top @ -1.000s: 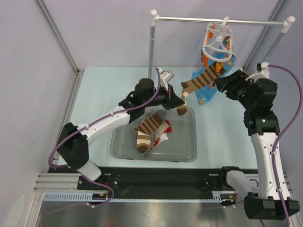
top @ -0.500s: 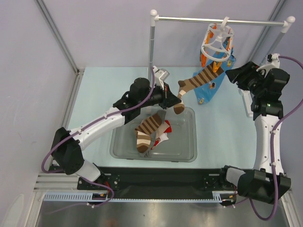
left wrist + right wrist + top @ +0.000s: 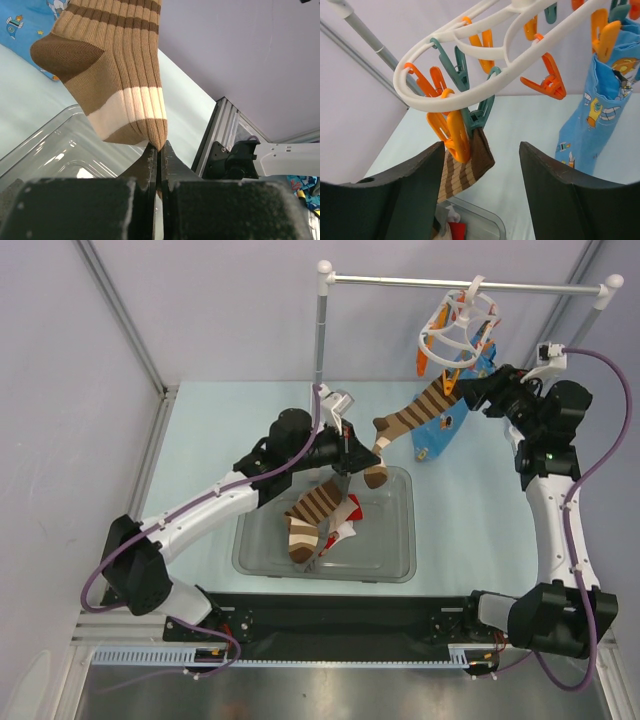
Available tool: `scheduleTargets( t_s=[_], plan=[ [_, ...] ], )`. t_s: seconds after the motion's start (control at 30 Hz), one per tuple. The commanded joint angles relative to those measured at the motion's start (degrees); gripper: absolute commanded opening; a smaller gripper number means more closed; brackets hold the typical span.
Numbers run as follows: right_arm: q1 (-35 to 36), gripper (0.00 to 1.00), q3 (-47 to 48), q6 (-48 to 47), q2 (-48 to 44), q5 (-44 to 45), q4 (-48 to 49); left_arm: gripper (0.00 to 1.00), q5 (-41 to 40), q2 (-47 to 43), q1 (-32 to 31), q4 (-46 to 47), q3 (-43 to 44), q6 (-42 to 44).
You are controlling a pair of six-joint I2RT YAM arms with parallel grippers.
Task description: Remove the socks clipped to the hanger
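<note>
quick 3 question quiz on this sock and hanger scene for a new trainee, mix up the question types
1. True or false: the left jaws are shut on the toe of the striped sock that stretches towards the hanger.
2. Which sock hangs from the hanger with no jaws on it?
A. white-and-red sock
B. blue cartoon-print sock
C. grey sock
3. Fill in the gap: the right jaws, close to the orange peg by the striped sock's cuff, stand ____.

Key: 1 true; 2 B; 3 open.
</note>
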Motion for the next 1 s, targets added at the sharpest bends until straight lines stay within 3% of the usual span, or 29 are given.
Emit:
scheduleTargets(
  t_s=[0.0, 0.3, 0.67, 0.97],
  plan=[
    [0.87, 0.67, -1.31, 0.43, 1.16, -1.55, 9.07, 0.00, 1.92, -2.55, -0.22, 2.34, -0.30, -1.06],
    [0.96, 0.54, -3.25, 0.43, 3.97, -1.37, 15.58, 0.00, 2.45, -3.26, -1.36, 5.15, -3.99, -2.11],
    [1.40, 0.63, -4.04, 3.77, 5.65, -7.26, 22.44, 0.00, 2.19, -1.59, -3.12, 5.77, -3.64, -2.55],
    [1.76, 0.56, -2.38, 5.36, 7.67, -7.09, 23.24, 0.00, 1.75, -0.88, -3.82, 5.68, -3.38, -2.46]
  ],
)
